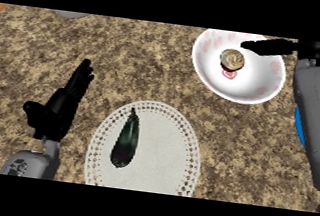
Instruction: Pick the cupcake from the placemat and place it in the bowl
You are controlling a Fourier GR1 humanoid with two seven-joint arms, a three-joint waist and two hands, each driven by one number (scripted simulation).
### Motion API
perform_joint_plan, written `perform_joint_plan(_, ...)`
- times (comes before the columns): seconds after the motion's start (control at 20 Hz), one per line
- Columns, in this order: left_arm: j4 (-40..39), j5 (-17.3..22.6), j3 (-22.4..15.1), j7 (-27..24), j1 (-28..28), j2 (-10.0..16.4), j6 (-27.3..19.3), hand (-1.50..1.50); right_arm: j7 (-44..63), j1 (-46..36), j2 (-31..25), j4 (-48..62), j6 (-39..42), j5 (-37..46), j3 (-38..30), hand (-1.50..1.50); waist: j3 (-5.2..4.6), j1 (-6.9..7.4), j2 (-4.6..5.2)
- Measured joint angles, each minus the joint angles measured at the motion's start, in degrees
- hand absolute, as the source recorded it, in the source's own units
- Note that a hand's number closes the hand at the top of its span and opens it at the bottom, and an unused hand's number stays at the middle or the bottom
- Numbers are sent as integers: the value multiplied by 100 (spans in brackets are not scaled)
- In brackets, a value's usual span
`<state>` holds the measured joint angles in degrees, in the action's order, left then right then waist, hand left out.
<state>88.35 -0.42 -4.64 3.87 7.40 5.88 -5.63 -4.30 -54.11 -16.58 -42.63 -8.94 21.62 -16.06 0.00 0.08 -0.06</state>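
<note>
- Right hand [269, 46]: fingers straight, reaching over the bowl's rim, tips just beside the cupcake, holding nothing.
- Left hand [66, 99]: fingers straight, together, empty.
- One swirled cupcake [232, 60] sits inside one round white bowl [251, 86].
- One oval lace-edged placemat [165, 151] bears one dark glossy vegetable [126, 138].
- Speckled stone counter [21, 52].

White bowl [263, 92], pink-dotted; tan swirled cupcake [232, 59]; white placemat [166, 153], dotted edge; speckled brown counter [21, 52].

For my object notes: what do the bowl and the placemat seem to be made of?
Bowl: probably glazed ceramic, smooth white with pink marks. Placemat: likely cloth or paper lace, matt white, with a dotted openwork border.
</note>
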Motion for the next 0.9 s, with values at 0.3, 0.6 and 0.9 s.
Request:
perform_joint_plan(0.3,5,-1,77,5,-20,11,27,0,237,486,-258,-668,668,-734,-364,-150,1,-39,-9)
perform_joint_plan(0.6,-11,-54,88,100,93,-39,28,0,338,1240,-447,-1528,1477,-1437,-520,-150,-1,-51,-11)
perform_joint_plan(0.9,-15,-122,102,92,75,-107,46,0,509,1969,-573,-2395,1954,-1893,-490,-150,1,-30,-4)
